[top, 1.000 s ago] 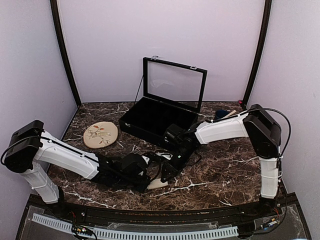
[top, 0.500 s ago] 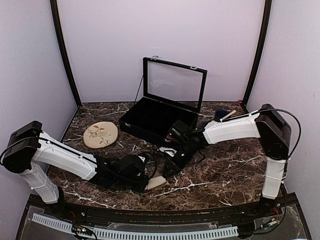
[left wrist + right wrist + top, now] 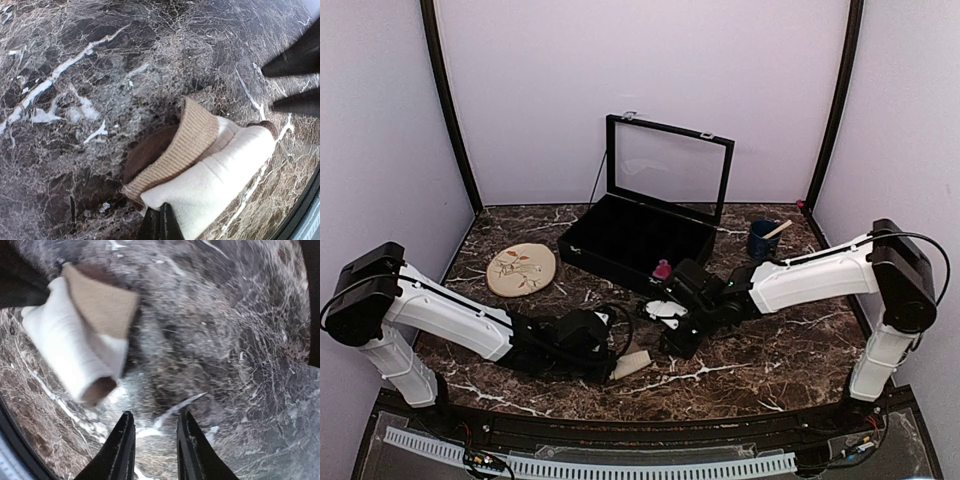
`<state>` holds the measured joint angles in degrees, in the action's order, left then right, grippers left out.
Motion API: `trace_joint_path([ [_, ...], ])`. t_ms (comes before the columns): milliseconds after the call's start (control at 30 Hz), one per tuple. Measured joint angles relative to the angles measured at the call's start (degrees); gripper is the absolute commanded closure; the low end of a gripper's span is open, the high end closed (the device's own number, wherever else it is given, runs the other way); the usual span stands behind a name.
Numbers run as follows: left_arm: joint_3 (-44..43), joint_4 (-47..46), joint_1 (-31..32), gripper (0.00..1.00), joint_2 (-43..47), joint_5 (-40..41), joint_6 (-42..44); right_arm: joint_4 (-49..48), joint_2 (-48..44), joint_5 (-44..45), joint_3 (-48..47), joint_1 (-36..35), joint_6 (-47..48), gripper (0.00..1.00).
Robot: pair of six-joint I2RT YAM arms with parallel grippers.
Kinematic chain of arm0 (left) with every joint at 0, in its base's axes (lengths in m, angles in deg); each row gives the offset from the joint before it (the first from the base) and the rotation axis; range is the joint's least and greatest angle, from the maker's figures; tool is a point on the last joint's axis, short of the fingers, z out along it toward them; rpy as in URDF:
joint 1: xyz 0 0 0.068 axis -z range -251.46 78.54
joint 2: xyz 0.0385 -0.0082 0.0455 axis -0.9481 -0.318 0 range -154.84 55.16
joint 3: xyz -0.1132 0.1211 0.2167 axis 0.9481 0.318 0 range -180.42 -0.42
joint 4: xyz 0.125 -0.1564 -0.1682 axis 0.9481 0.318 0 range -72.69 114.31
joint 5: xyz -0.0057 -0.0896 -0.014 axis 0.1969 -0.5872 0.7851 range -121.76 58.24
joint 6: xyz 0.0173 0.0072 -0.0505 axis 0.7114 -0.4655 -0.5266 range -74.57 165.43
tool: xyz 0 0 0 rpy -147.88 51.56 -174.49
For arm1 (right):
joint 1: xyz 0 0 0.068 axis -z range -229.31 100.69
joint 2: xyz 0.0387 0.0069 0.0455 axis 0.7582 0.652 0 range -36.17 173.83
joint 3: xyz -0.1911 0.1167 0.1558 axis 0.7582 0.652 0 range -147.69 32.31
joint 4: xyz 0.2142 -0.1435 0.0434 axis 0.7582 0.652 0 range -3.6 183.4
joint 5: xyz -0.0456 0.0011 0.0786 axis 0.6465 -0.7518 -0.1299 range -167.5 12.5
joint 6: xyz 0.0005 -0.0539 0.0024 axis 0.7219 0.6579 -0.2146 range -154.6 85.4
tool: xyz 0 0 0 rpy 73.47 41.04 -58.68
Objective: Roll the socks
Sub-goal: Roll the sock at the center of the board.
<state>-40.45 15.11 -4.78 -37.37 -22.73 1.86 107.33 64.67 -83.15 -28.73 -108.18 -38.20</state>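
Here, the cream sock (image 3: 632, 364) lies by the desk (image 3: 770, 350)'s near edge.
Our left jaws clamp it; our right jaws, apart and empty, sit just to its right.

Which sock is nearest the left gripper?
The cream sock with a tan cuff, right at the left gripper; the pink sock lies in the black box.

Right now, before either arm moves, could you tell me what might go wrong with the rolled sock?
1. The left end effector seems to pinch only an edge of the cream sock; pulling could unroll it.
2. The right end effector is open and off the roll, so nothing pins the ribbed cuff, which may spring loose.
3. Both end effectors sit close together; a careless move could make them clash.
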Motion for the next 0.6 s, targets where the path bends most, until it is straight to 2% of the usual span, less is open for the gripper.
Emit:
trace_joint_path([
  [67,0.5,-0.8,-0.2,1.0,0.1,-0.2,0.0,-2.5,-2.3,7.3,2.9,-3.0,0.9,0.71],
  [233,1.8,-3.0,-0.6,1.0,0.5,-1.1,0.3,-6.9,-5.3,18.0,6.8,-11.8,3.0,0.69],
  [400,3.0,-5.4,-1.1,1.0,0.5,-2.5,1.4,-10.7,-5.6,26.7,8.6,-15.2,5.5,0.67],
  [600,3.6,-7.5,-2.1,1.0,0.3,-4.3,3.8,-14.1,-5.6,33.1,9.8,-18.9,8.1,0.65],
])
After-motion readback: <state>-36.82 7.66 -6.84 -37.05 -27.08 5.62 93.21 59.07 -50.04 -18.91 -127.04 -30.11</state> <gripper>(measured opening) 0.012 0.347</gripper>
